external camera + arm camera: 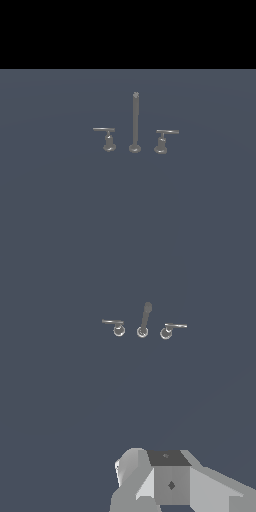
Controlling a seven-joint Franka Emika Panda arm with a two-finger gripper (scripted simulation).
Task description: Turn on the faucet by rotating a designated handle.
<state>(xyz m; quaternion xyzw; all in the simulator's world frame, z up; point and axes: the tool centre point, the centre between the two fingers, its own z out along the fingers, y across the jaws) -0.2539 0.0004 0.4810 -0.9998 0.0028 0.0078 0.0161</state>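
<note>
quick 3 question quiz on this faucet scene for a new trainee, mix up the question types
1. True or false: the spout rod stands between the two handles.
2. In the exterior view, the handle on that view's left has its lever pointing: A) toward the rod B) away from the rod C) straight up
3. Fill in: the arm is ___ in the exterior view.

Key: 1 true. 2 B; the twin handle also points away from the rod. 3 absent; only the wrist view shows part of the claw, far from the faucet.

Gripper [170, 481] body — blocky, faceted pale-grey and white housing, dark top panel, small black diamond mark on front face.
</note>
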